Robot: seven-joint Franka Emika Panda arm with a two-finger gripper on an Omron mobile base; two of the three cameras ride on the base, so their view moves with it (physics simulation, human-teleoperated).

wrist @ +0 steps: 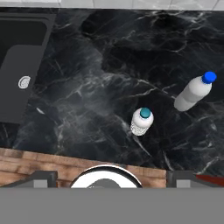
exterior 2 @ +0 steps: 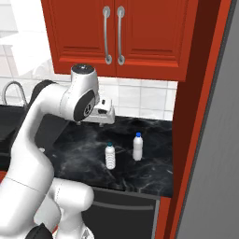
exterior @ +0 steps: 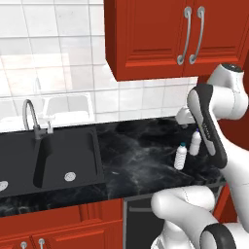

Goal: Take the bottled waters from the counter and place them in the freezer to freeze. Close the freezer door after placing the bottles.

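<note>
Two bottled waters stand upright on the black counter [exterior: 136,155], near its right end. The nearer bottle [exterior: 180,156] [exterior 2: 110,156] [wrist: 142,121] is a little left of the farther bottle [exterior: 195,143] [exterior 2: 137,146] [wrist: 193,92]. My gripper [exterior 2: 91,122] [exterior: 184,116] hangs well above the counter, up and to the left of both bottles, pointing down. In the hand view its fingertips [wrist: 43,177] stand wide apart at the bottom, open and with nothing between them. A tall grey face of the freezer [exterior 2: 219,140] fills the right edge; no handle shows.
A black sink basin [exterior: 63,160] [wrist: 17,74] with a curved faucet [exterior: 30,116] lies left of the bottles. Red wall cabinets [exterior: 155,34] [exterior 2: 116,32] hang overhead. A red panel [exterior 2: 193,116] separates counter and freezer. A dark appliance front [exterior 2: 121,210] sits under the counter.
</note>
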